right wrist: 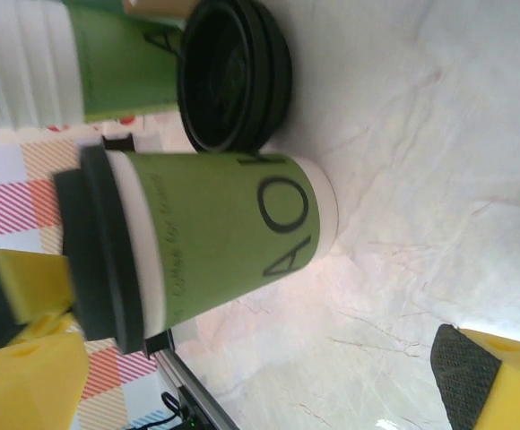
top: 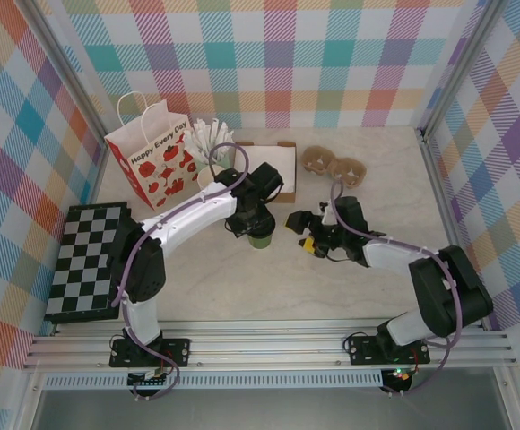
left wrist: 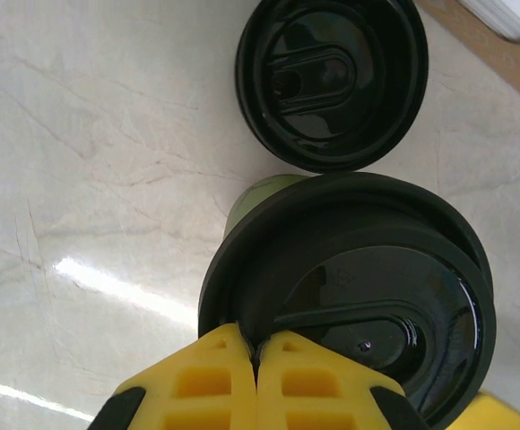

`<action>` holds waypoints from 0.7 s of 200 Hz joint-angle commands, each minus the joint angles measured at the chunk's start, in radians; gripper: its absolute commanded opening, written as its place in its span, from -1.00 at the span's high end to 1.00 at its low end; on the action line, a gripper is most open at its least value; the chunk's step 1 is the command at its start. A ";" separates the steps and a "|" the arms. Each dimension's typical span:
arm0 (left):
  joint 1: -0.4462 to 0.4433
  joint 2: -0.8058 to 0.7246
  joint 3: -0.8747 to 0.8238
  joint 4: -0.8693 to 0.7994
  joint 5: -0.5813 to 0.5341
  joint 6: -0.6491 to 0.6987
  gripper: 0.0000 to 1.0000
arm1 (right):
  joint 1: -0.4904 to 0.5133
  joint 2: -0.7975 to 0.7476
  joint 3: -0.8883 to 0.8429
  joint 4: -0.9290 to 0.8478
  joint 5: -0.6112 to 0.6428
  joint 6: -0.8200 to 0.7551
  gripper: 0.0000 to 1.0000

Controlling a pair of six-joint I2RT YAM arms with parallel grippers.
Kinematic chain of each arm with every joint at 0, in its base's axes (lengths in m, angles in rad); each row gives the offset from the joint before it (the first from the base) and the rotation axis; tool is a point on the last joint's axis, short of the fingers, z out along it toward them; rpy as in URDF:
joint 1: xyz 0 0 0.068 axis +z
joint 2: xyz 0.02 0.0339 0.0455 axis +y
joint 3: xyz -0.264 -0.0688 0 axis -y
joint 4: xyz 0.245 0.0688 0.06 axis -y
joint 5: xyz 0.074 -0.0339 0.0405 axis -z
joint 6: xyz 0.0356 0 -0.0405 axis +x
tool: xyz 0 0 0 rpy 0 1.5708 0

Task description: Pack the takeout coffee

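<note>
Nearest on the left, a checkerboard (top: 90, 264) is lying flat on the worktop (top: 377, 193). Toward the middle, the right pincer (top: 307, 235) is hanging low with its fingers spread wide apart, gripping nothing, just beside the takeout coffee (top: 260, 238). That green lidded cup is standing upright near the worktop's centre, and the left pincer (left wrist: 256, 358) is sitting over the rim of its black lid, yellow fingers pressed together. Just beyond the cup a loose black lid (left wrist: 332, 81) is resting on the worktop. Farther back, a cardboard box (top: 273, 166), brown cup carriers (top: 332, 164) and a "Happy Every Day" paper bag (top: 152, 161) are standing near the back wall.
</note>
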State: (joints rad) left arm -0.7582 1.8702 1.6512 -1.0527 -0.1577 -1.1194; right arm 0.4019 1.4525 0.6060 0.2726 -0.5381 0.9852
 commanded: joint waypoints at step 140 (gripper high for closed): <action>-0.004 0.071 0.142 -0.095 0.079 0.419 0.16 | -0.036 0.066 0.227 -0.265 -0.197 -0.200 -1.00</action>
State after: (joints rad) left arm -0.7589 1.9289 1.7409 -1.0821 -0.0856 -0.7536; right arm 0.3634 1.5002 0.7765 0.0799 -0.7071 0.8494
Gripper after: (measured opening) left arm 0.324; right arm 0.999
